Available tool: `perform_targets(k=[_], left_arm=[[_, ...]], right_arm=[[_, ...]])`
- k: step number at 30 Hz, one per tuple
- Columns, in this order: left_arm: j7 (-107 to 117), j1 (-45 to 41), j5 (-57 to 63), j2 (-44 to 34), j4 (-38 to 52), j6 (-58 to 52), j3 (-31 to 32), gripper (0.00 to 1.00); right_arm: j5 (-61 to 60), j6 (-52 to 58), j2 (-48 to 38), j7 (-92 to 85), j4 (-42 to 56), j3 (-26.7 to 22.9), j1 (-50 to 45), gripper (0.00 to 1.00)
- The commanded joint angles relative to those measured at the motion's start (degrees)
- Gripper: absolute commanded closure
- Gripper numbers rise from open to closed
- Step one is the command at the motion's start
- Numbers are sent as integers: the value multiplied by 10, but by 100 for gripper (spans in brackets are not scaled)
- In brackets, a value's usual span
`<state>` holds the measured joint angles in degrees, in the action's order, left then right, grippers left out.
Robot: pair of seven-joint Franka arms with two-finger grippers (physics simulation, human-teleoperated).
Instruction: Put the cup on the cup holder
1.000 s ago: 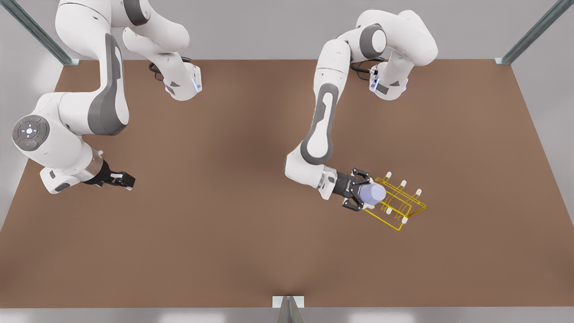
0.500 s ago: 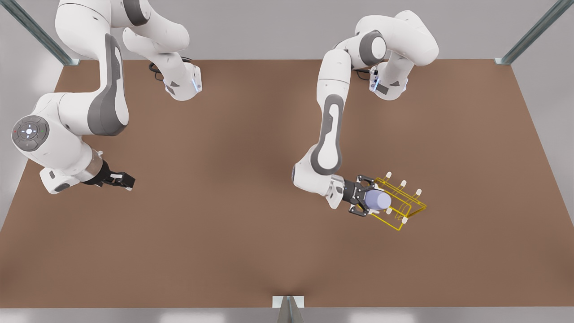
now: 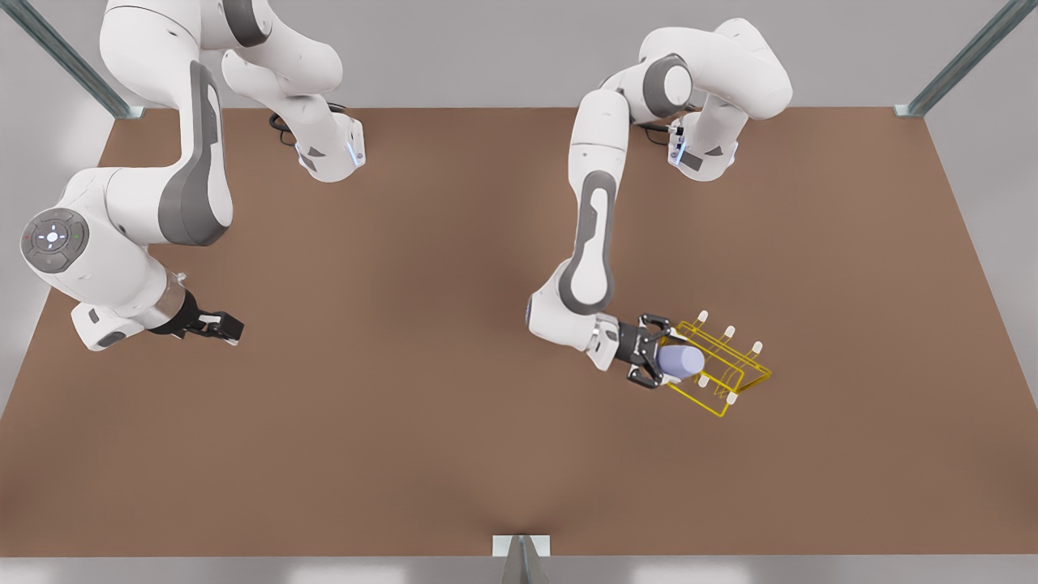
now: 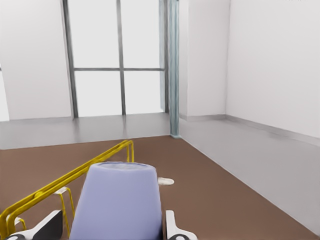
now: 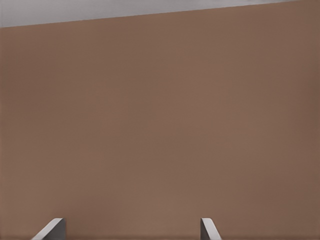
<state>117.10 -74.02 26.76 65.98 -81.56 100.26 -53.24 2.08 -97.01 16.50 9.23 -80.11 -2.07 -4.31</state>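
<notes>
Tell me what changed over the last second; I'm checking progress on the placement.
The left hand, shut on the cup, carried it toward the front view's right, further over the holder. The holder and the waiting right hand, open, stayed put.

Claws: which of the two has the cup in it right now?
The left claw, at the front view's right, is shut on the cup at the near end of the yellow rack. The right claw waits open over the bare table.
</notes>
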Motion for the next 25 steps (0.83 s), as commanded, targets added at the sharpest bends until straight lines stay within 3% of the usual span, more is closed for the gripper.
perform_targets(k=[1, 4, 6, 8, 9, 11, 13, 14, 15, 16, 17, 18, 20, 25], left_arm=[[59, -16, 0, -9, -14, -9, -7, 0], [15, -87, -7, -46, -54, -39, -35, 0], [-103, -131, -39, -132, -57, -126, -39, 0], [-239, -122, -86, -223, -26, -177, -32, 0], [-391, -76, -158, -279, 26, -195, -33, 0], [-948, 14, -259, -334, 105, -276, -37, 0], [-1117, 164, -414, -362, 151, -331, -29, 0], [-1195, 241, -437, -394, 151, -352, 36, 0], [-1213, 343, -381, -431, 152, -361, 191, 0], [-1233, 510, -240, -464, 149, -354, 462, 0], [-1355, 593, -236, -523, 63, -287, 521, 0], [-1376, 599, -239, -567, -32, -200, 522, 0], [-1145, 598, -302, -559, -4, -253, 520, 0], [-1146, 595, -290, -523, 49, -292, 524, 0]], right_arm=[[-1, 0, -1, 0, 0, 0, 0, 0], [-1, 0, -1, 0, 0, 0, 0, 0], [-1, 0, -1, 0, -1, 0, 0, 0], [0, 0, -1, 0, 0, 0, 0, 0], [-1, 0, -1, 0, 0, 0, 0, 0], [0, 0, -1, 0, 0, 0, 0, 0], [0, -5, -1, 0, 0, 0, 0, 0], [0, -5, -1, 0, 0, 0, 0, 0], [-1, -5, -1, 0, 0, 0, 0, 0], [-1, -5, -1, 0, 0, 0, 0, 0], [0, -5, -1, 0, -1, 0, 0, 0], [-1, -5, -1, 0, -1, 0, 0, 0], [-1, -5, -1, 0, 0, 0, 0, 0], [-1, -5, -1, 0, -1, 0, 0, 0]])
